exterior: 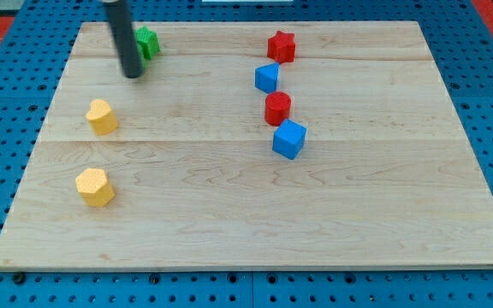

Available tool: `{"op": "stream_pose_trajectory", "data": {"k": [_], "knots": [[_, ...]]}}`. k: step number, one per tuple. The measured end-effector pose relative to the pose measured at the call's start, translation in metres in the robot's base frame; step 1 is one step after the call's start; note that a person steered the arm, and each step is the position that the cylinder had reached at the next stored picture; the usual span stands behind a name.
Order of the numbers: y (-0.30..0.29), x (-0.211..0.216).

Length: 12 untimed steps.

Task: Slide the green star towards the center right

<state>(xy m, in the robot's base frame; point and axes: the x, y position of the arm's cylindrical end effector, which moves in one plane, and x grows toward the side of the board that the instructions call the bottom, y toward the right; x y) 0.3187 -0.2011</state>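
Note:
The green star (148, 42) lies near the board's top left, partly hidden behind my rod. My tip (132, 74) rests on the wooden board (229, 214) just below and left of the green star, close to it; I cannot tell if they touch.
A red star (281, 46) lies at the top centre-right. Below it stand a blue block (267, 78), a red cylinder (277, 109) and a blue cube (288, 139) in a column. Two yellow blocks lie at the left, one higher (102, 116) and one lower (95, 186).

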Motion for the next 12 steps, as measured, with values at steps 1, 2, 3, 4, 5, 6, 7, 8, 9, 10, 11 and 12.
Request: {"op": "stream_pose_trajectory", "data": {"k": [1, 2, 3, 4, 5, 6, 7, 8, 9, 10, 11, 12], "knots": [[-0.062, -0.01], [-0.028, -0.059], [0.068, -0.076], [0.063, -0.101], [0.074, -0.127], [0.158, -0.097], [0.2, -0.063], [0.151, -0.064], [0.118, -0.065], [0.138, -0.041], [0.213, -0.023], [0.321, -0.023]]}}
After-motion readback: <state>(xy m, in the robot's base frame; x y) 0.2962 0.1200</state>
